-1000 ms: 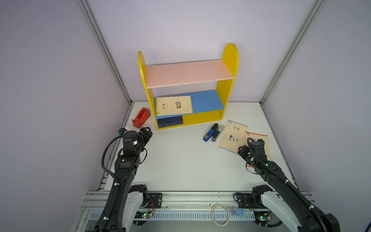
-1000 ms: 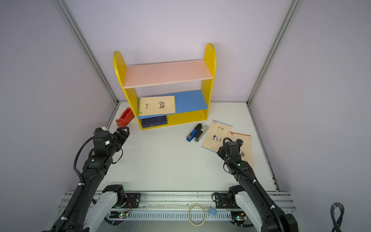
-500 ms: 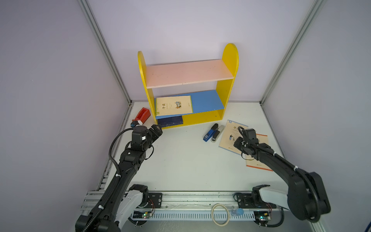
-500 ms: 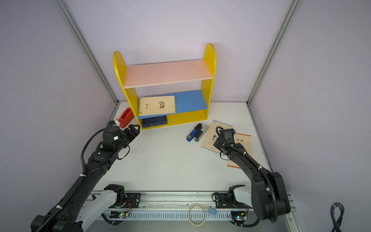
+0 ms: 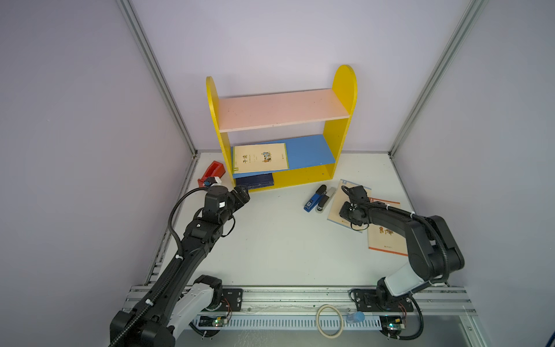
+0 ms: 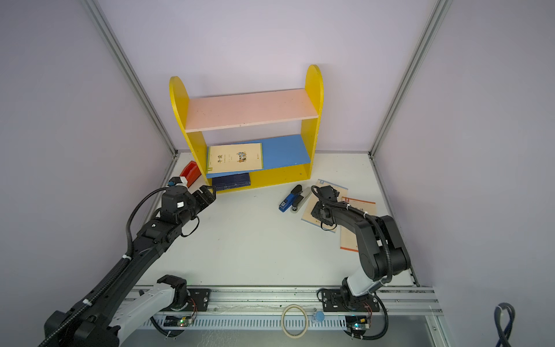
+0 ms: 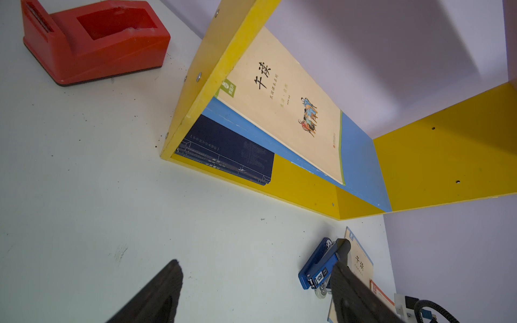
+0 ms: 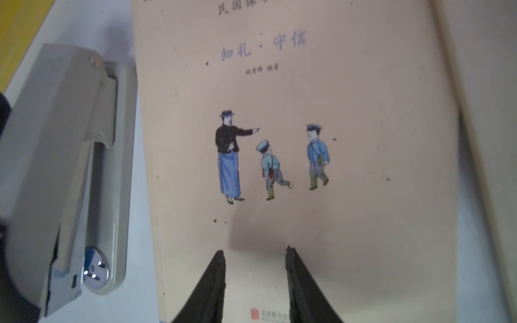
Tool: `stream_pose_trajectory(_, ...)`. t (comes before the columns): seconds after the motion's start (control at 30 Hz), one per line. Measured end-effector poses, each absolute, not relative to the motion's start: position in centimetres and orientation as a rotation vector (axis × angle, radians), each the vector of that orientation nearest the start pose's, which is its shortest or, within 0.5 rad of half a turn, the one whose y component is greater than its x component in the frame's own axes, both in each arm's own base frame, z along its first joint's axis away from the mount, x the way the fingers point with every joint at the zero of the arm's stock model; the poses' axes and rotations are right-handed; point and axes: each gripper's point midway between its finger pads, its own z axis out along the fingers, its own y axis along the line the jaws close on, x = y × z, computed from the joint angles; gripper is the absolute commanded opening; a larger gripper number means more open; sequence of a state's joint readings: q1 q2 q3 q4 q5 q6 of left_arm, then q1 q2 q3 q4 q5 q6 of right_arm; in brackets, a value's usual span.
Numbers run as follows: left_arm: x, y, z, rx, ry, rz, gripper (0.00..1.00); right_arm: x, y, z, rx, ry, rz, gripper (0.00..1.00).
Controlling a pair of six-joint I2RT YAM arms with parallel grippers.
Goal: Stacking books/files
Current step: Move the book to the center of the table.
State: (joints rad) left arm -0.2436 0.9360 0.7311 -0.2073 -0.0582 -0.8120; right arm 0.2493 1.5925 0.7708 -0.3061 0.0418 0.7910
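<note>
One cream book (image 5: 259, 157) (image 7: 282, 103) lies on the blue middle board of the yellow shelf. Dark navy books (image 5: 254, 180) (image 7: 232, 151) are stacked below it on the bottom board. Two more cream books lie on the table at the right: one with small figures (image 5: 335, 210) (image 8: 293, 112) and an orange-edged one (image 5: 384, 237) beside it. My right gripper (image 5: 348, 214) (image 8: 255, 250) hangs just over the figures book, jaws narrowly apart, nothing between them. My left gripper (image 5: 241, 192) (image 7: 257, 263) is wide open above the table near the shelf's lower left corner.
A blue-and-black stapler (image 5: 313, 198) (image 7: 316, 265) and a grey stapler (image 5: 326, 199) (image 8: 70, 181) lie right beside the figures book. A red tape dispenser (image 5: 211, 174) (image 7: 92, 42) sits left of the shelf. The pink top board (image 5: 282, 111) is bare.
My right arm has reached forward over the figures book and its jaws have narrowed. My left arm has moved forward toward the shelf's lower left corner, still open.
</note>
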Motion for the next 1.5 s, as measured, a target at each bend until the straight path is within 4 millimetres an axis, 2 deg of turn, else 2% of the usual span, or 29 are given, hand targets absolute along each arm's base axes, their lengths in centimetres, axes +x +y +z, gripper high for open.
stream_pose_trajectory(0.2, 33.2, -7.3, 24.1, -0.601, 1.935, -0.619, 0.86, 31.9, 10.7, 1.1, 0.630, 2.615, 0.281, 0.31)
stream_pose_trajectory(0.33, 33.2, -7.3, 24.2, -0.600, 1.931, -0.620, 0.86, 30.4, 12.6, 0.9, 0.581, 2.586, 0.328, 0.30)
stream_pose_trajectory(0.57, 33.2, -7.6, 24.0, -0.595, 1.942, -0.623, 0.86, 26.2, 15.6, 0.9, 0.527, 2.577, 0.441, 0.31)
stream_pose_trajectory(0.8, 33.5, -9.0, 23.4, -0.565, 1.980, -0.644, 0.86, 22.5, 18.6, 1.1, 0.478, 2.602, 0.549, 0.31)
stream_pose_trajectory(0.9, 33.8, -10.2, 23.1, -0.544, 2.013, -0.670, 0.86, 21.2, 20.6, 1.0, 0.436, 2.614, 0.588, 0.30)
stream_pose_trajectory(1.07, 34.8, -12.5, 21.6, -0.521, 2.101, -0.689, 0.85, 18.6, 25.6, 0.9, 0.337, 2.621, 0.692, 0.29)
stream_pose_trajectory(1.13, 35.4, -13.7, 21.0, -0.502, 2.147, -0.691, 0.84, 17.0, 28.0, 1.0, 0.283, 2.640, 0.728, 0.28)
stream_pose_trajectory(1.23, 36.0, -15.9, 19.7, -0.467, 2.226, -0.691, 0.82, 15.2, 30.1, 1.0, 0.232, 2.669, 0.753, 0.26)
stream_pose_trajectory(1.33, 35.9, -18.4, 17.9, -0.420, 2.323, -0.692, 0.80, 14.4, 30.7, 1.4, 0.225, 2.683, 0.770, 0.29)
stream_pose_trajectory(1.43, 35.3, -20.9, 16.5, -0.356, 2.423, -0.693, 0.79, 13.6, 29.1, 2.0, 0.218, 2.716, 0.716, 0.40)
stream_pose_trajectory(1.5, 34.7, -22.3, 15.9, -0.295, 2.471, -0.702, 0.80, 13.4, 27.8, 3.5, 0.213, 2.707, 0.690, 0.47)
